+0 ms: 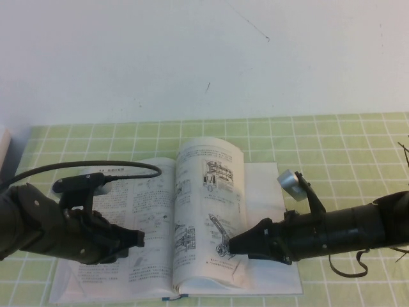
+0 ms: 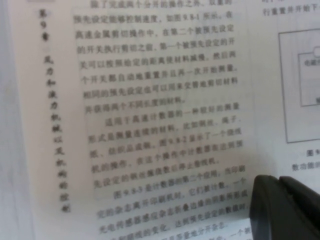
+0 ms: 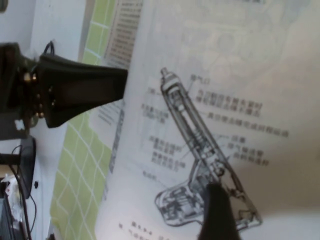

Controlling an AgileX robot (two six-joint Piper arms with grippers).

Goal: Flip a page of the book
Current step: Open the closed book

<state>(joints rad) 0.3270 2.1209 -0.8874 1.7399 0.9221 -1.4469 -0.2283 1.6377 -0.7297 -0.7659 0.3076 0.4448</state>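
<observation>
Left gripper (image 1: 139,239) on book (image 1: 115,281); right gripper (image 1: 233,244) lifting page (image 1: 211,211)

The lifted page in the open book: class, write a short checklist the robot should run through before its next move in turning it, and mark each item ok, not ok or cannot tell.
1. Book lies open and flat on the green mat: ok.
2. Page with the machine drawings is raised off the right-hand stack: ok.
3. Right claw is at the page's lower outer edge, one finger on each face, jaws wide: ok.
4. Page actually pinched by the right claw: not ok.
5. Left claw rests on the left-hand leaf, where the page must land: not ok.
6. Only one leaf lifted: cannot tell.
</observation>
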